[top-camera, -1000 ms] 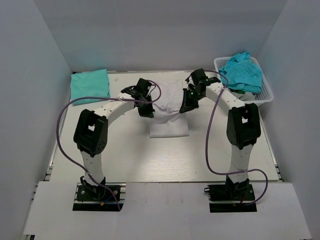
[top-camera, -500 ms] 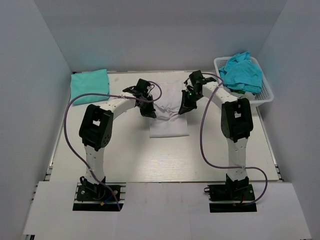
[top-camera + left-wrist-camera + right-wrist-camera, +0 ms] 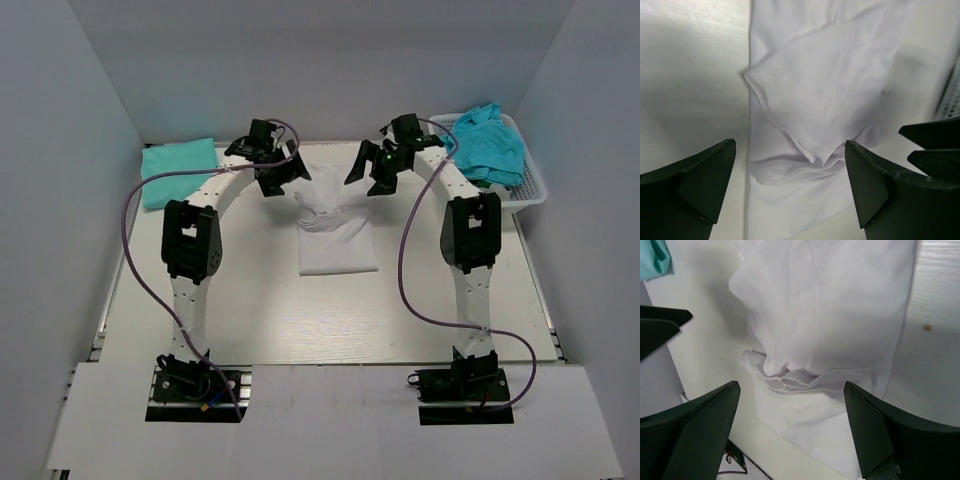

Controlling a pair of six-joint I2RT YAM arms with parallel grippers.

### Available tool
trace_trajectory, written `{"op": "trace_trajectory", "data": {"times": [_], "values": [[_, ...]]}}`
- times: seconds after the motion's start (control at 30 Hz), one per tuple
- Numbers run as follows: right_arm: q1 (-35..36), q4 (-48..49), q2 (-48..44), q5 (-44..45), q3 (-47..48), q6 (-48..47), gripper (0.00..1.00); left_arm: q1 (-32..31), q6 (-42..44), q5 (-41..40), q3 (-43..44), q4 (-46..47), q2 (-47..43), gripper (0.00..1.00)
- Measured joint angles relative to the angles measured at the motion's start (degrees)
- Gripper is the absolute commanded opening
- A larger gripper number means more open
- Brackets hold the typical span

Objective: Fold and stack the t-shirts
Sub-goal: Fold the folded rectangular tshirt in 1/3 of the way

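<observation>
White t-shirt on table: near half flat, far end bunched in wrinkles. Your left claw and right claw hover over it, spread wide, empty.

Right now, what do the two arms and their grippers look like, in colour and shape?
Both arms are alike: the left arm and right arm have white links with black joint housings, on black base plates. A purple cable loops along each. The left gripper and right gripper are black, with broad wedge-shaped fingers. A small green light glows near the right wrist.
</observation>
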Motion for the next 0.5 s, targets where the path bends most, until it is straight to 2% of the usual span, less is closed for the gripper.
{"op": "trace_trajectory", "data": {"times": [0.1,0.17,0.37,0.5], "values": [[-1.1,1.9,-1.3,-0.8,-1.5,0.0,0.90,2.1,0.1,0.0,1.1,0.6,-1.0,1.00],[-1.3,2.8,-3.5,-0.9,-5.1,-1.0,0.90,2.5,0.9,0.3,-1.6,1.4,-2.7,1.00],[1.5,4.4,-14.3,-3.3,-19.5,-8.0,0.90,0.3,3.1,3.2,-19.9,3.1,-13.1,1.00],[5.6,6.3,-16.6,-6.9,-22.8,-11.1,0.90,-0.8,3.0,4.2,-31.4,3.7,-21.4,1.00]]}}
